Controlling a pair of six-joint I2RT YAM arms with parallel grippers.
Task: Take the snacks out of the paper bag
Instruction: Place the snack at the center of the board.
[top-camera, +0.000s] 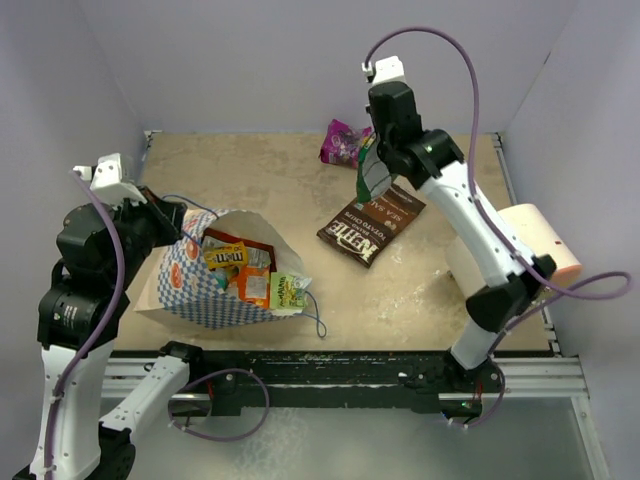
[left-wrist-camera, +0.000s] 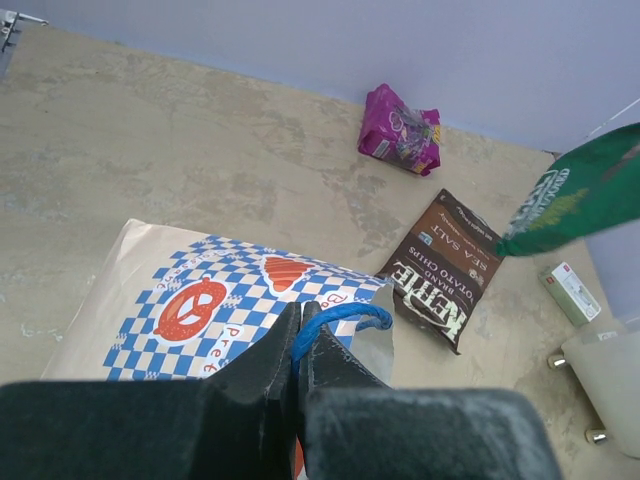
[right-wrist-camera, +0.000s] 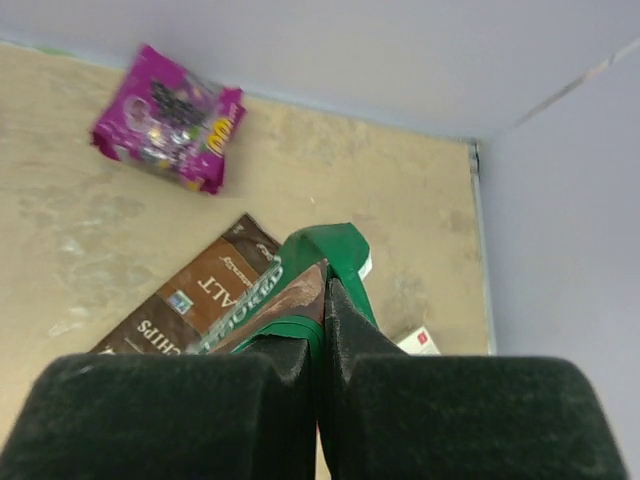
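Tan tabletop, walled on 3 sides, entries from claws outward: R gripper, jaws pinched tight on green packet, which hangs long-axis down just beside far end of brown Kettle chip bag, w/ magenta packet just beyond. L gripper, jaws closed on blue string handle of paper bag. Bag lies on its side near-left, long axis approx L–R and mouth toward R arm, w/ yellow M&M's packet, orange packet and pale green packet at the mouth. Judged: remaining snacks sit near-left of R claw, and L arm is closer but occupied w/ the handle.
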